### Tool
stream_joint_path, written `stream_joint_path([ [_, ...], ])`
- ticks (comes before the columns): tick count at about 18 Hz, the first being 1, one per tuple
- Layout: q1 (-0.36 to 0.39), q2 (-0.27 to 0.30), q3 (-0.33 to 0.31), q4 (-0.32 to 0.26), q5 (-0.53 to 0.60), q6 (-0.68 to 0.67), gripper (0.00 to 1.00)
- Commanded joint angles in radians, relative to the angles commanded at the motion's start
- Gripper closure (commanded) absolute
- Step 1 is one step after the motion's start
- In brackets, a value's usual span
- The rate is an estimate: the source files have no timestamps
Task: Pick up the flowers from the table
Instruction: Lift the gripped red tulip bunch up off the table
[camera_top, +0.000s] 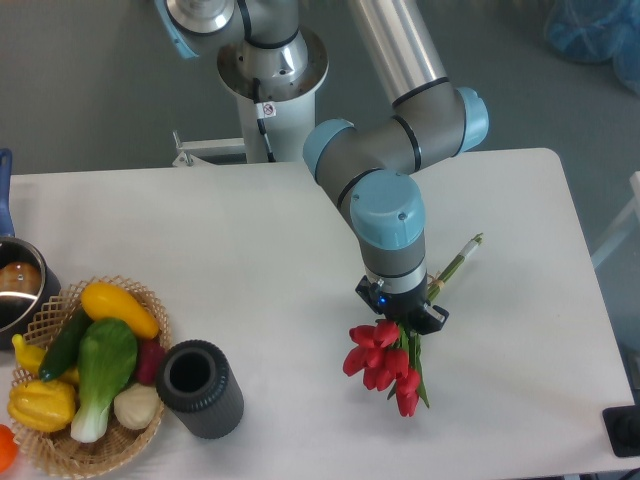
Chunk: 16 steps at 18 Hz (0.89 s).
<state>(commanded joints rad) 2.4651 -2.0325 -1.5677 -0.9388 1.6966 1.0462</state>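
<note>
Wicker basket (45, 445) heaped with toy vegetables sits at the near left corner of the smooth white rectangular surface (250, 260), a dark ribbed cylindrical cup (200, 388) just beside it. Toward the right, the small bunch of red tulips with green leaves and thin stems (385, 365) is under the black two-finger pincer (403, 318), which straddles the stems; whether it is clamped on them cannot be told.

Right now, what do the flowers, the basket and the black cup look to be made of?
The flowers: likely artificial, plastic or fabric, given uniform matte red petals. The basket: woven wicker or similar, tan strands visible at the rim. The black cup: dark matte cylinder, possibly plastic or rubber; unclear.
</note>
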Motion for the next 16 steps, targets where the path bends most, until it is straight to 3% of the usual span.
stream_joint_path([
  [13, 0.009, 0.014, 0.029, -0.002, -0.028, 0.002, 1.0],
  [16, 0.011, 0.043, 0.037, -0.043, -0.032, 0.029, 1.0],
])
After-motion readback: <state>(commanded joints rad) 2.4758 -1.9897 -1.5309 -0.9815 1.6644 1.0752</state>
